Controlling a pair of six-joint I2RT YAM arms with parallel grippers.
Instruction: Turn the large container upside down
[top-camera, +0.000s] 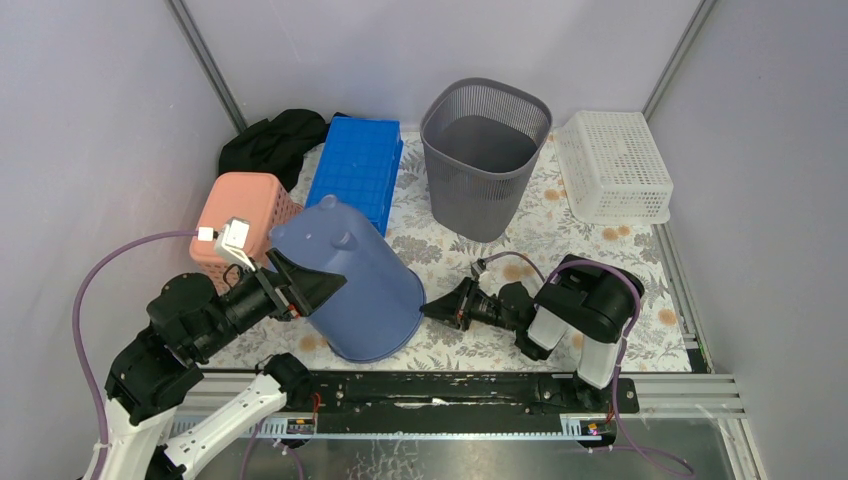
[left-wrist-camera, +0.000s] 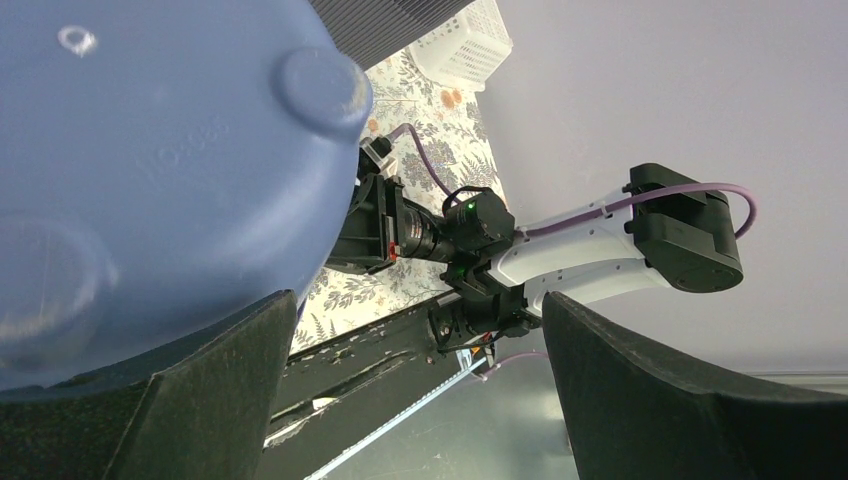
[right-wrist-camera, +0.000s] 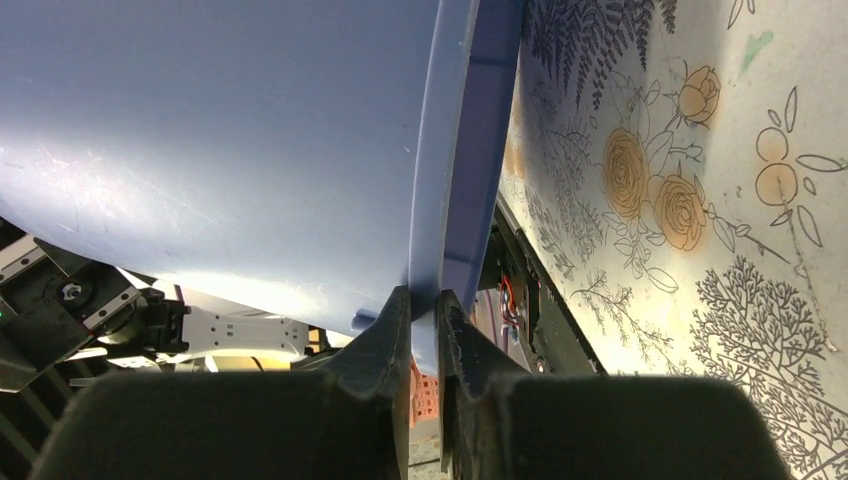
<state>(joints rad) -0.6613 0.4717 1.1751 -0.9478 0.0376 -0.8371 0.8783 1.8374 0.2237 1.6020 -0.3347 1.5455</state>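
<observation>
The large blue container (top-camera: 360, 275) is tipped over near the front of the floral mat. Its footed base points up and to the back left, and its rim is low at the front right. My right gripper (top-camera: 428, 310) is shut on that rim, which shows pinched between the fingers in the right wrist view (right-wrist-camera: 425, 300), with the container wall (right-wrist-camera: 250, 130) above. My left gripper (top-camera: 322, 285) is open against the container's left side. In the left wrist view (left-wrist-camera: 420, 390) the jaws stand wide apart, with one finger (left-wrist-camera: 150, 400) under the blue base (left-wrist-camera: 150, 150).
A grey mesh bin (top-camera: 485, 150) stands upright at the back centre. A white basket (top-camera: 612, 165) is at the back right, a blue crate (top-camera: 357, 168) at the back left. A pink basket (top-camera: 240, 215) and black cloth (top-camera: 275, 140) lie left. A black rail (top-camera: 450, 390) runs along the front.
</observation>
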